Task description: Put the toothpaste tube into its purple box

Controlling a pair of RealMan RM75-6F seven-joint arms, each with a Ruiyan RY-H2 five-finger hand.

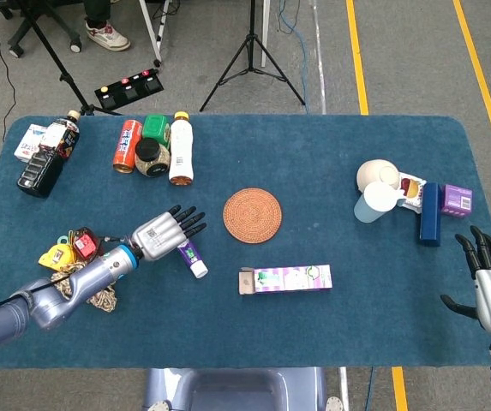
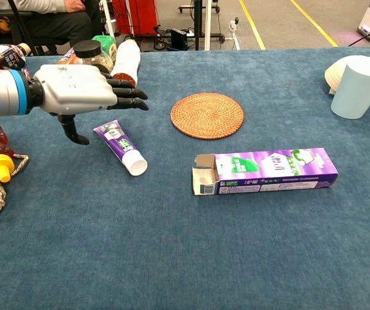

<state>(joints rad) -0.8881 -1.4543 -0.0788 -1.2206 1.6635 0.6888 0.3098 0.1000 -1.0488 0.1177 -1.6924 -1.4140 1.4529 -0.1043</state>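
A woven coaster [image 1: 252,215] sits at the centre of a blue-covered desk [image 1: 314,154]. Along the far left edge stand a red can [image 1: 128,145], a green-lidded jar [image 1: 156,130], a dark-lidded jar [image 1: 152,158] and a white bottle [image 1: 181,149] lying flat. At right, a pale cup [image 1: 374,204] rests beside a navy box [image 1: 430,213]. A tripod [image 1: 250,51] stands on the floor behind.
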